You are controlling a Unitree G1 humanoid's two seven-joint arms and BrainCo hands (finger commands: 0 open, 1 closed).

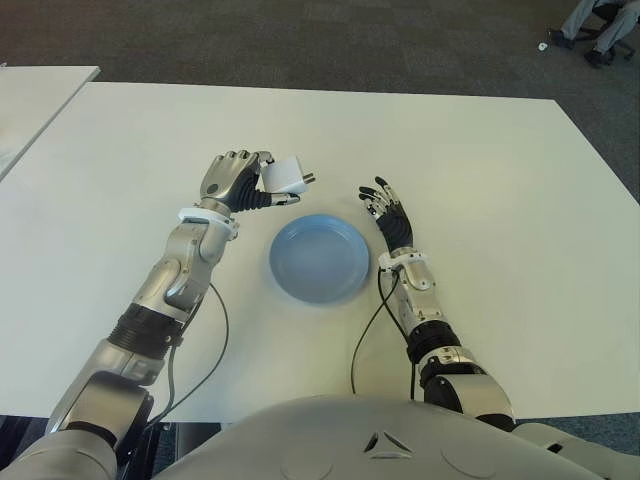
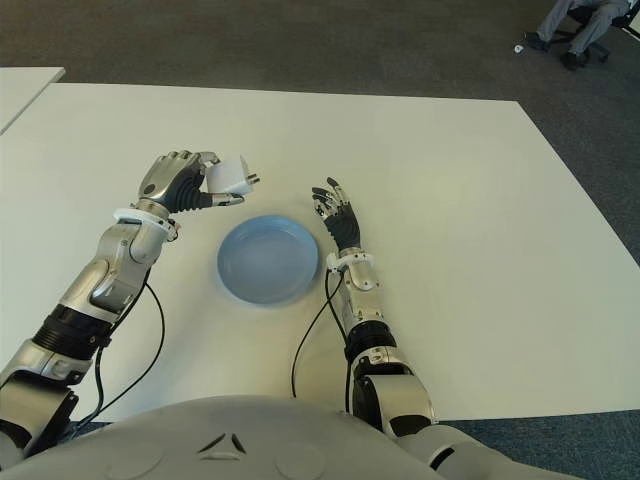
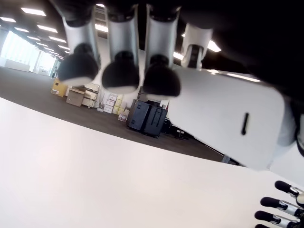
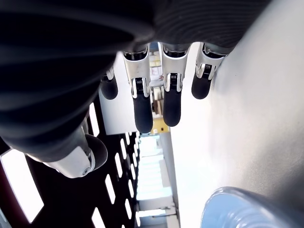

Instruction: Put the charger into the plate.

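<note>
- The left hand (image 1: pixel 238 180), metal-grey with black jointed fingers, sat left of centre in the eye views, its thumb and a fingertip pinching the small white boxy plastic charger (image 1: pixel 284 176), whose short metal prongs pointed toward the frame's right.
- The charger was held above the table, just beyond the plate's upper-left rim and not yet over the dish.
- Risk, as I judged it: the hold looked like a fingertip pinch on smooth hard plastic, so the block could have twisted or slipped during the carry.
- A release made too early would likely have dropped it on the matte white tabletop (image 1: pixel 500 160) short of the rim; a release from height could have made it bounce or skid out of the shallow dish.
- The round, pale blue, glossy plate (image 1: pixel 319 258) lay at centre, a low bowl with a gently raised lip.
- The right hand (image 1: pixel 391 215) showed just right of the plate, fingers spread apart, holding nothing.
</note>
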